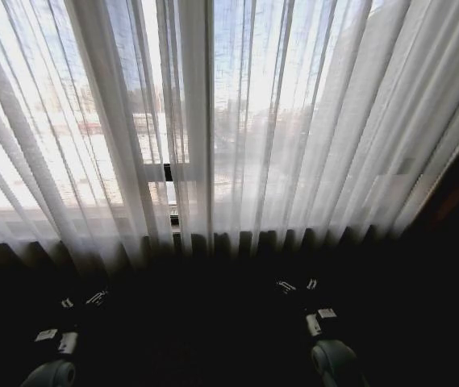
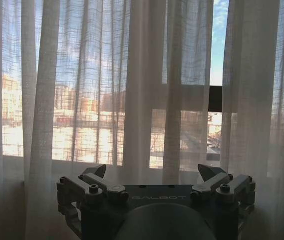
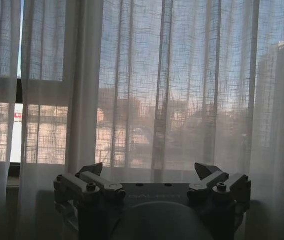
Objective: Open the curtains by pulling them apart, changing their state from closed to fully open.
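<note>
Two grippers sit low in the head view, left gripper (image 1: 84,302) and right gripper (image 1: 298,286), both in shadow short of the curtains (image 1: 310,137). Curtains hang shut across the whole window, w/ a narrow slit near the middle where the window frame (image 1: 168,172) shows. Nothing gripped yet, so the step in hand looks like reaching in for the inner edges.

Left wrist view: left gripper (image 2: 151,175) has its fingers (image 2: 96,172) spread wide, empty, fabric ahead of the tips and not between them. The slit lies off toward one fingertip, so I'd shift that way and take the thick edge fold, not a thin mid-panel pleat.

Right wrist view: right gripper (image 3: 149,172) same story, fingers (image 3: 204,171) wide apart, holding nothing, curtains (image 3: 181,85) beyond the tips. Go deep enough that a full fold sits between the fingers before closing; sheer cloth will likely slip from a shallow pinch. Then pull outward, steady, approx. level.
</note>
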You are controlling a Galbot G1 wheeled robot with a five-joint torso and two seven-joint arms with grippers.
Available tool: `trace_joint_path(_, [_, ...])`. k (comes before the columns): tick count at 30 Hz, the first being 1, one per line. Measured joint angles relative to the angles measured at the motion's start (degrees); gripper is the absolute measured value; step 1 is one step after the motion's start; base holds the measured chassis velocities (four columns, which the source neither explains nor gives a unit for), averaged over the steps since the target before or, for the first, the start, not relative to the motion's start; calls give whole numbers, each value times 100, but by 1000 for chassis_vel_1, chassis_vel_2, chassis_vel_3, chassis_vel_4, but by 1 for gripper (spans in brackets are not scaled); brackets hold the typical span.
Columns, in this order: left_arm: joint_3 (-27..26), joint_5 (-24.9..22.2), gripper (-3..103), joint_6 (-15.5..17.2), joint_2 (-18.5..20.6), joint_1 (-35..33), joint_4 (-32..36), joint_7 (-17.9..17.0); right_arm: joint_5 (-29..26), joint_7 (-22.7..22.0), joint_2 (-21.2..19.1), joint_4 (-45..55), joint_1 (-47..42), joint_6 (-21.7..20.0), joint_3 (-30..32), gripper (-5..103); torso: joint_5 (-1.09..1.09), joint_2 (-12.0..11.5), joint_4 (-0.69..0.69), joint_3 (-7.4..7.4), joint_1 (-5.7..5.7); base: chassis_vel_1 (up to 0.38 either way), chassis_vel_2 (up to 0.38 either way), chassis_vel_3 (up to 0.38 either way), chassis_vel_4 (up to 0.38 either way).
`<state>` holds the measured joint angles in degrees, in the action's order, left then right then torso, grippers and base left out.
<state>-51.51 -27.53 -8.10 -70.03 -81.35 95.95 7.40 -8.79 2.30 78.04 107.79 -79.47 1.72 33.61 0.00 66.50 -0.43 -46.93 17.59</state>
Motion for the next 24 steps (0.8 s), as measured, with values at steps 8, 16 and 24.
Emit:
trace_joint_path(8, [0,0,100,0,0,0,0,0,1,76,52,-170,45,149,-41,100,0,0,0,0,-1,-4,15,8,-9])
trace_joint_path(16, [0,0,100,0,0,0,0,0,73,92,91,-246,47,191,-54,100,0,1,0,0,-1,-99,122,97,-107])
trace_joint_path(24, [0,0,100,0,0,0,0,-1,96,137,112,-234,15,209,-48,100,0,0,-2,-1,0,-213,278,212,-280])
